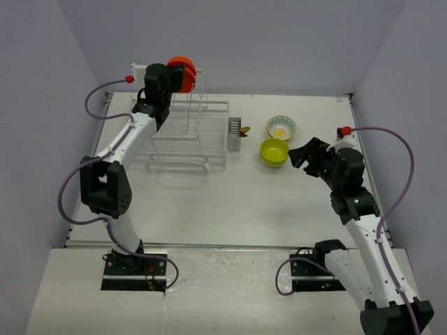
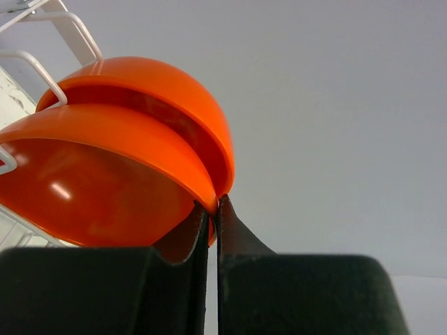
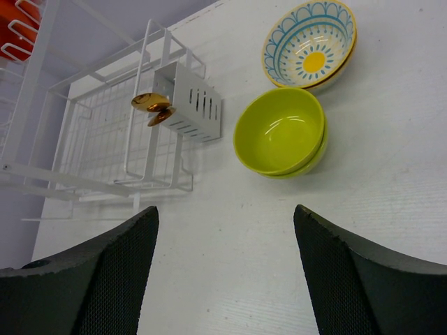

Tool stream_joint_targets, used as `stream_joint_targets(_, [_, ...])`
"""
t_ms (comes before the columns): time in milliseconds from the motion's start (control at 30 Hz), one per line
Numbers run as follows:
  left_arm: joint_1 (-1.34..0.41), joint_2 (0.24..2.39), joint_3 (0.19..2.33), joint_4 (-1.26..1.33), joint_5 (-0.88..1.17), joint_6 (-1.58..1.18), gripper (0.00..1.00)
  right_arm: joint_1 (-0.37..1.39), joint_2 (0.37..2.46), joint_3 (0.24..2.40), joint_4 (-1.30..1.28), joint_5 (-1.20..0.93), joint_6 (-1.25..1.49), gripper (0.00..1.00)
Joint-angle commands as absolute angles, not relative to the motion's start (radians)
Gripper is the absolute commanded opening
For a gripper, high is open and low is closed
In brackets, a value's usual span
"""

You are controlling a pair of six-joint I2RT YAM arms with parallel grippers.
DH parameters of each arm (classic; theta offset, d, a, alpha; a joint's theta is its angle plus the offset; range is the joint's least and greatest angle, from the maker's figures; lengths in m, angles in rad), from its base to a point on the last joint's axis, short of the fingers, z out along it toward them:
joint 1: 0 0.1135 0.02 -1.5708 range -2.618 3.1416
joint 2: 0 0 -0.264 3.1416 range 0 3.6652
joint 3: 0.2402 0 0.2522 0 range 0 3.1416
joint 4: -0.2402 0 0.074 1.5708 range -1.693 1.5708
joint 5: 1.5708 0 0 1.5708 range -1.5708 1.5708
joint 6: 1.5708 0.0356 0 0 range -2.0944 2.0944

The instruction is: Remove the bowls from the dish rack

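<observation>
Two orange bowls point(image 1: 183, 72) stand on edge in the upright tier of the white wire dish rack point(image 1: 188, 132) at the back left. My left gripper point(image 2: 213, 202) is shut on the rim of the nearer orange bowl point(image 2: 105, 174); the second orange bowl point(image 2: 167, 91) sits just behind it. Two stacked lime-green bowls point(image 1: 274, 152) and stacked pale flower-patterned bowls point(image 1: 281, 127) sit on the table right of the rack. They also show in the right wrist view, the lime-green bowls point(image 3: 281, 139) and the patterned bowls point(image 3: 309, 45). My right gripper point(image 3: 227, 223) is open and empty, just right of the green bowls.
A small grey cutlery basket point(image 3: 190, 101) hangs on the rack's right end with two copper spoons point(image 3: 152, 108) sticking out. Grey walls close in the table at the back and sides.
</observation>
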State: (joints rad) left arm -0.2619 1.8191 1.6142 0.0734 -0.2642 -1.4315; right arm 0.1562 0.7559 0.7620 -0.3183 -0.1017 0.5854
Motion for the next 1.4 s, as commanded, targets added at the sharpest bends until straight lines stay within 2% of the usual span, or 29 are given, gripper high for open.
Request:
stream_joint_targets(0, [-0.267, 1.795, 1.605, 0.070, -0.321, -1.443, 0.00, 0.153, 0.735, 0.758, -0.273, -0.124, 0.568, 0.78])
stream_joint_targets(367, [-0.307, 1.724, 1.516, 0.334, -0.298, -1.326, 0.00, 0.155, 0.721, 0.752, -0.272, -0.123, 0.561, 0.78])
stream_joint_targets(667, [-0.325, 1.689, 1.462, 0.422, -0.248, -1.301, 0.00, 0.153, 0.726, 0.752, -0.270, -0.133, 0.554, 0.78])
stream_joint_targets(1067, [-0.367, 1.589, 1.405, 0.466, -0.255, -1.239, 0.00, 0.153, 0.736, 0.755, -0.272, -0.132, 0.548, 0.78])
stream_joint_targets(1367, [-0.413, 1.542, 1.373, 0.443, -0.069, -1.135, 0.00, 0.153, 0.675, 0.758, -0.281, -0.029, 0.568, 0.78])
